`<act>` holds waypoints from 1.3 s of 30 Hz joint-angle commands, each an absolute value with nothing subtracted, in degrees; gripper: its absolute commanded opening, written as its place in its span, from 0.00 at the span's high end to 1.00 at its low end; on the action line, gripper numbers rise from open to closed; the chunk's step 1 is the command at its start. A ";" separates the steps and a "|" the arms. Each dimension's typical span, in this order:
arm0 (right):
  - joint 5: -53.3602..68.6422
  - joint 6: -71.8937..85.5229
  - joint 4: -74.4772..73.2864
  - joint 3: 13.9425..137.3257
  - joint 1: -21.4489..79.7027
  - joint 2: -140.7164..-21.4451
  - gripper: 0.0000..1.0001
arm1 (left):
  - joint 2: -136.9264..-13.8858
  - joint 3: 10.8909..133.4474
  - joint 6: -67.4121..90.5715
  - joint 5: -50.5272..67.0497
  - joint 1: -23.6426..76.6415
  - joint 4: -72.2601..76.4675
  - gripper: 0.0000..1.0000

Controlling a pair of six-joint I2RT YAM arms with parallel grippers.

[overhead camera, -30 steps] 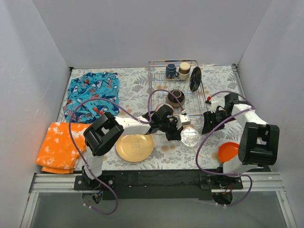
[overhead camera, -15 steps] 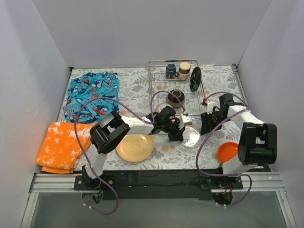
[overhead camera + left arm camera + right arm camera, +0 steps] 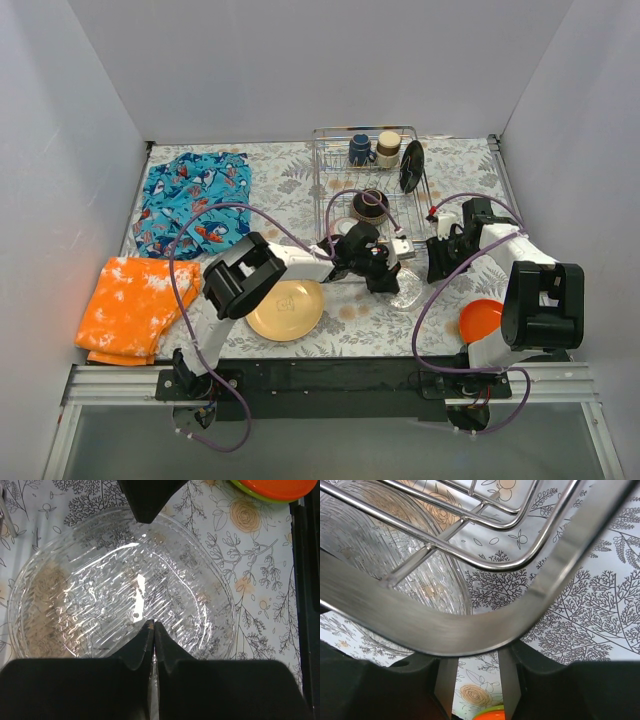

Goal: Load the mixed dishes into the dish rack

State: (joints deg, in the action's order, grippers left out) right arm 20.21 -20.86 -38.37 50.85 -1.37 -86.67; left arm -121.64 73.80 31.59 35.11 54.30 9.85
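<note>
The silver wire rack (image 3: 395,212) stands at the back of the bench (image 3: 280,190). Inside it, a blue mug (image 3: 359,150) and a beige cup (image 3: 388,148) sit at the far end, a black plate (image 3: 411,166) stands on edge, and a brown bowl (image 3: 371,205) rests mid-rack. A clear ribbed glass dish (image 3: 125,585) lies just at the rack's near corner. The tan plate (image 3: 285,310) and the orange plate (image 3: 480,320) lie flat on the bench.

Overhead view looks down from behind — both wrist views (very close) share the clear dish (image 3: 75,595).
</note>
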 commanded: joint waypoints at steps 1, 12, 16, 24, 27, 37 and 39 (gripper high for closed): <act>20.21 -20.30 -37.00 51.15 -1.14 -85.17 0.58 | -124.88 76.37 31.55 34.54 54.84 8.88 1.00; 21.44 -20.39 -36.65 50.71 -1.14 -85.34 0.97 | -125.95 78.57 32.78 33.75 55.28 9.32 1.00; 21.62 -19.34 -36.65 51.68 -1.05 -86.04 0.87 | -125.51 78.31 32.34 33.58 55.28 8.88 1.00; 25.14 -19.25 -36.91 51.59 -0.62 -86.31 0.75 | -125.42 77.52 32.17 33.31 55.28 9.40 1.00; 24.26 -19.16 -36.65 51.42 -0.09 -87.10 0.76 | -125.07 77.61 32.60 33.05 55.28 9.32 1.00; 19.42 -20.13 -37.52 52.12 2.29 -85.26 0.99 | -120.42 78.31 34.45 31.38 55.20 6.86 0.95; 19.25 -21.00 -39.62 53.25 2.29 -84.03 0.99 | -118.66 78.92 34.89 31.03 54.85 5.98 0.93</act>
